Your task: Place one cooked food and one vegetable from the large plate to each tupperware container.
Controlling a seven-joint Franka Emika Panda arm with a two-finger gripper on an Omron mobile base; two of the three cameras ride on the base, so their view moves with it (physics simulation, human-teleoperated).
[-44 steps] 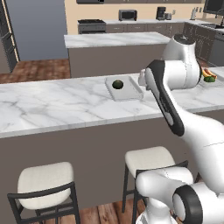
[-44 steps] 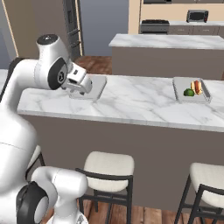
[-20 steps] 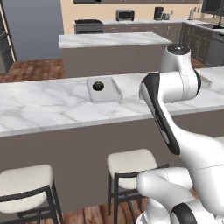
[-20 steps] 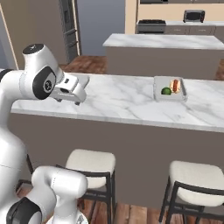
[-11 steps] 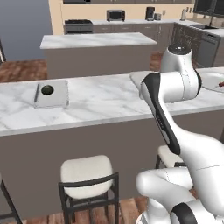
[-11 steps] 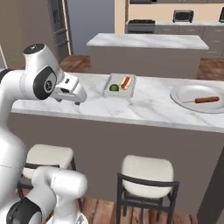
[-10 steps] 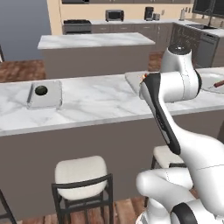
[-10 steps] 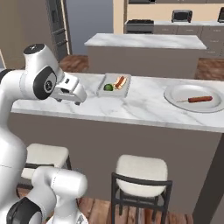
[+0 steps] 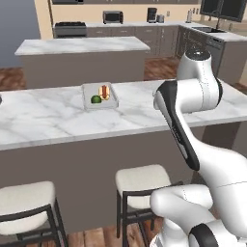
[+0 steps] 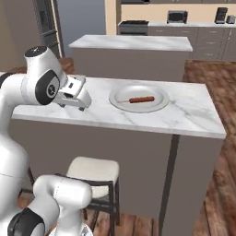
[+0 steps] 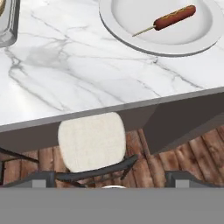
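A marble worktop (image 9: 58,118) with cushioned stools (image 9: 144,181) tucked under its edge. Behind stands a second island (image 10: 133,44); beyond it, a microwave (image 9: 112,17) on the back counter.

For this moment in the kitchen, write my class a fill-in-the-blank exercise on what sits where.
1. The large plate is ____ in shape.
2. The one food left on the large plate is a sausage on a ____.
3. The tupperware container holds a sausage and a ____ vegetable.
4. The marble counter has ____ tucked under it.

Missing words: round; stick; green; stools
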